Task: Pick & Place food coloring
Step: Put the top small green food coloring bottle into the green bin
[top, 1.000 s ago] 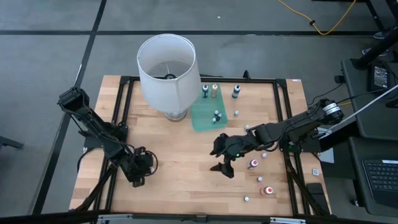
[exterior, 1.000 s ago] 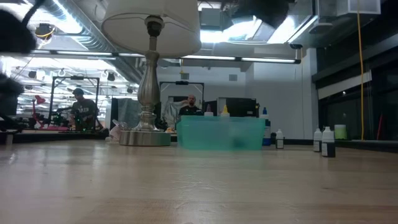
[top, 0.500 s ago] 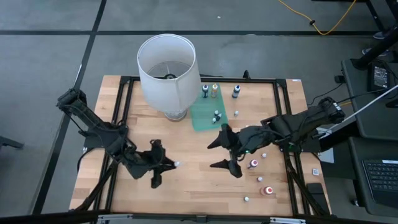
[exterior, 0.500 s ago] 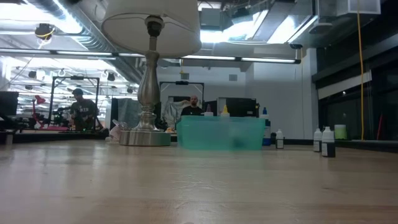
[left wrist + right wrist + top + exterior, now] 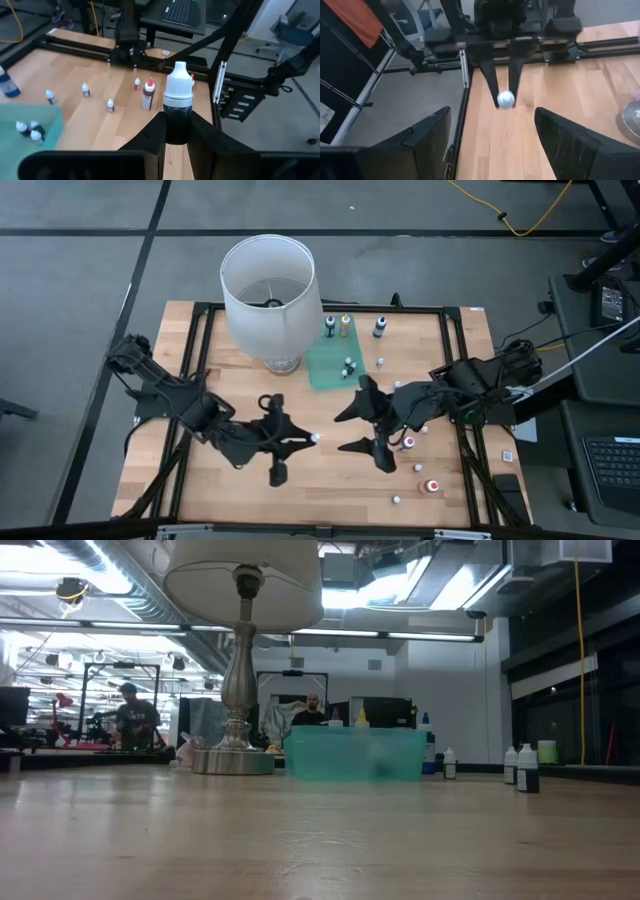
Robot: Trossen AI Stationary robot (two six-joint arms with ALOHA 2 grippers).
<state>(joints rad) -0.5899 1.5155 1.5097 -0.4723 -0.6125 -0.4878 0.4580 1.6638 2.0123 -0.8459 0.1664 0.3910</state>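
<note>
A: Where's the left gripper [image 5: 300, 439]?
B: Mid-table, pinching a dark bottle [image 5: 178, 107] by its body, white cap pointing toward the right arm.
A: And the right gripper [image 5: 352, 430]?
B: Facing it, close by, fingers spread, holding nothing.
A: The other bottles?
B: Some on the green tray [image 5: 326, 369], more beyond it, several scattered by the right arm.
</note>
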